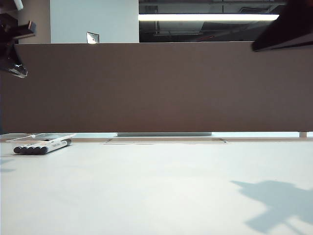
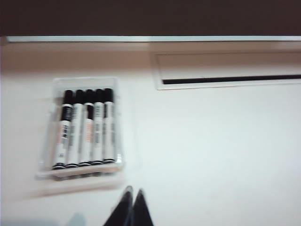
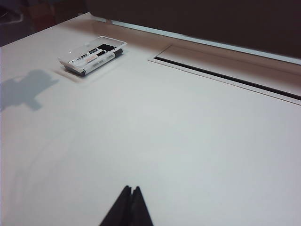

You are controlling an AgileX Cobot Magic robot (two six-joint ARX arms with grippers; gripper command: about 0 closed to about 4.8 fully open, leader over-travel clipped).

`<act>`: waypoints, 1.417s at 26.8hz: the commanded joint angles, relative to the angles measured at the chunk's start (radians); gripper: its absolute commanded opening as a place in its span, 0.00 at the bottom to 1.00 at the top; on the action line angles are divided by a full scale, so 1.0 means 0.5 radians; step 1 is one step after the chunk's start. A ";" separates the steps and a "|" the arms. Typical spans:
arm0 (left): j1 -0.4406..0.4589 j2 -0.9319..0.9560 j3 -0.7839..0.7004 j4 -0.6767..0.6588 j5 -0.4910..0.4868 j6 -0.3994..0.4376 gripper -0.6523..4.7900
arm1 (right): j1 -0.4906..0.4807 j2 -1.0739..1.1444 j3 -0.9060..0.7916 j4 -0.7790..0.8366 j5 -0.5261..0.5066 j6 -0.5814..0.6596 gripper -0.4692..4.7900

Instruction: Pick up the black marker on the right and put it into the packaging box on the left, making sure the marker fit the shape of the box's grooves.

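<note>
Black-capped markers (image 1: 41,147) lie side by side in the packaging box (image 1: 34,137) at the table's (image 1: 156,186) far left, both arms raised at the upper corners.

Clear glossy plastic packaging box (image 2: 47,162); smooth matt white table (image 3: 188,141); markers' (image 2: 96,132) barrels probably plastic.

left gripper (image 2: 130,200): two slim black fingers tapering to points, matte, pressed flat together.
right gripper (image 3: 131,197): same build, a black wedge pair with a thin seam between the tips.
left arm (image 1: 12,44): black angular housing with glossy, light-catching edges at the upper left of the exterior view.
right arm (image 1: 286,27): plain black slanted slab at the upper right, blurred.
</note>
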State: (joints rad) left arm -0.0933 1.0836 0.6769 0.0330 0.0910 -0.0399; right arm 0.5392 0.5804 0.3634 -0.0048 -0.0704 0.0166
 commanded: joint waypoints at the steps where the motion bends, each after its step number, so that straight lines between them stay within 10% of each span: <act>1: -0.017 -0.165 -0.114 0.072 0.007 -0.001 0.11 | 0.002 -0.122 -0.047 0.005 0.034 -0.005 0.08; 38: -0.030 -1.823 -1.124 0.234 0.006 -0.003 0.11 | 0.005 -0.299 -0.060 -0.043 0.053 -0.005 0.08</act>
State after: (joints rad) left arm -0.1089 0.1848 0.1257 0.1390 0.0937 -0.0418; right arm 0.5400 0.4305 0.3286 -0.0437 -0.0456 0.0162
